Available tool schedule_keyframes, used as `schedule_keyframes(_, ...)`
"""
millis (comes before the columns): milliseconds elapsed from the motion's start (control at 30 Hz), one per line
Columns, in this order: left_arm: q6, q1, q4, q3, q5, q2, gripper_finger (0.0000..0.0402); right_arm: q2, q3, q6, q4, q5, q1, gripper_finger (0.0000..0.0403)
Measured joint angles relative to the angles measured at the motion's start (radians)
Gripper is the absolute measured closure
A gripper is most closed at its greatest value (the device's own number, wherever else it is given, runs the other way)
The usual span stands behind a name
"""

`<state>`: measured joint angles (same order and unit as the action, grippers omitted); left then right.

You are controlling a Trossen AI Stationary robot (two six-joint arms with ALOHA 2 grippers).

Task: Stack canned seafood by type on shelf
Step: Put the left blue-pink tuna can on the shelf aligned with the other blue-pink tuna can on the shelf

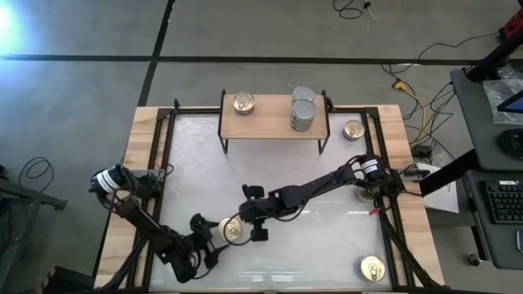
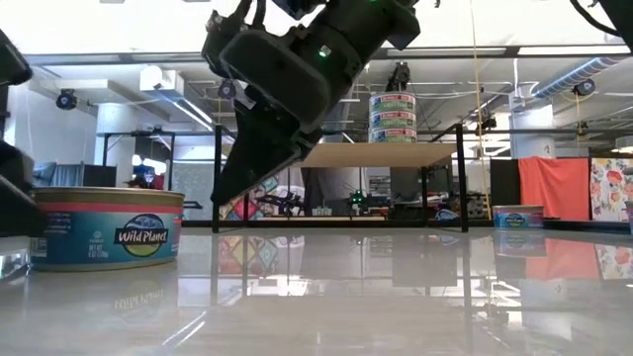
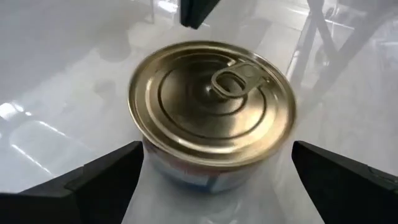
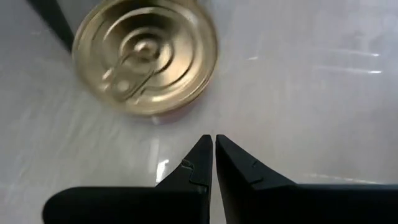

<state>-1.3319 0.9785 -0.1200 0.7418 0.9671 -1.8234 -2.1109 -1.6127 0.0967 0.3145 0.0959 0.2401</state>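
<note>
- High view: a gold-lidded tin (image 1: 233,230) is seen upright on the table (image 1: 327,163), between the left gripper (image 1: 209,231) and the right gripper (image 1: 257,224); the shelf (image 1: 274,124) already carries tins.
- Low view: the tin is seen at table level, well short of the shelf.
- Left wrist view: the tin is framed between spread fingers (image 3: 93,186), not yet touched; this arm is judged better placed.
- Right wrist view: the fingertips (image 4: 200,158) are pressed together, empty, the tin just beyond.

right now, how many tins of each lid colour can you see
gold-lid tins: 4
silver-lid tins: at least 4, in two stacks on the shelf
total: at least 8 clearly seen
</note>
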Motion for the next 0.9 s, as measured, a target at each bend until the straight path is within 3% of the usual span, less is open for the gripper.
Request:
schedule_keyframes(200, -0.047, 0.021, -0.012, 0.0, -0.061, -0.001, 0.0006, 0.0, 0.0, 0.011, -0.01, -0.104, 0.023, 0.039)
schedule_keyframes(433, -0.181, 0.011, -0.282, 0.0, -0.058, 0.017, 0.0006, -0.005, 0.001, 0.049, -0.069, -0.103, 0.056, 0.039)
schedule_keyframes(600, -0.297, 0.009, -0.429, 0.0, 0.012, 0.046, 0.0006, -0.005, 0.002, 0.062, -0.069, -0.095, 0.063, 0.039)
schedule_keyframes(767, -0.361, -0.002, -0.521, -0.007, 0.015, 0.09, 0.0006, -0.005, 0.002, 0.061, -0.045, -0.095, 0.061, 0.039)
schedule_keyframes(900, -0.327, 0.032, -0.484, -0.008, -0.041, 0.134, 0.0006, -0.005, 0.002, 0.061, 0.0, -0.078, 0.061, 0.039)
